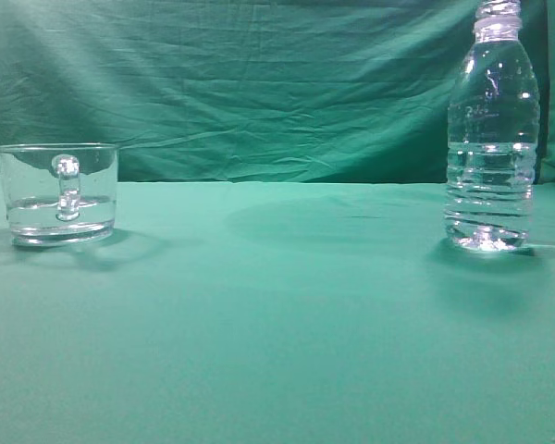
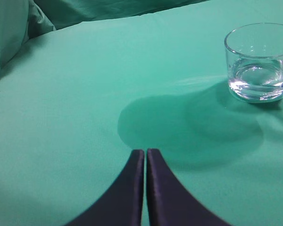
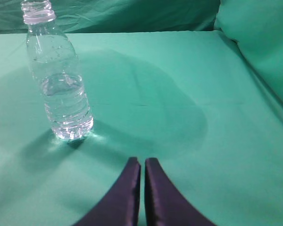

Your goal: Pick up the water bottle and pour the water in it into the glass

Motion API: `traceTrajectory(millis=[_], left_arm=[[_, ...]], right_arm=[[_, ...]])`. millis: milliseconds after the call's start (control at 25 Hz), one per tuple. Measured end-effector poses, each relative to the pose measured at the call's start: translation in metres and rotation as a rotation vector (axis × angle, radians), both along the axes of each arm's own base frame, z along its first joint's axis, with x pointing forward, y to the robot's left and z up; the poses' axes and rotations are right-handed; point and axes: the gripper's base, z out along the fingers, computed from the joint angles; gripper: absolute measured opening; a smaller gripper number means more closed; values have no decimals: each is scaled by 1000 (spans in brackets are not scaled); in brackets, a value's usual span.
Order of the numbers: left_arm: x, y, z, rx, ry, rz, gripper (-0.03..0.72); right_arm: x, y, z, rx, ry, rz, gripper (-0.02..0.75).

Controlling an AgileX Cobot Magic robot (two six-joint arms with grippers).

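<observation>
Clear ribbed plastic water bottle (image 1: 492, 139) stands upright, uncapped, threaded neck, on the wrinkled green cloth (image 1: 277, 324), well apart to the right of the glass (image 1: 59, 192). Glass is a short wide clear mug, looped handle, thick base, holding a shallow layer of water (image 2: 257, 80). Left gripper (image 2: 145, 153) and right gripper (image 3: 142, 161): dark tapered fingers pressed together, gripping nothing, both away from the bottle
</observation>
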Motion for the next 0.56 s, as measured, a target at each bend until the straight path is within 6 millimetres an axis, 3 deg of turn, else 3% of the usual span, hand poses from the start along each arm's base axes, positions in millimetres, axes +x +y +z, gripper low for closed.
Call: traceTrajectory(millis=[560], left_arm=[[0,0,0,0,0,0,0]], right_arm=[[0,0,0,6,2,0,0]])
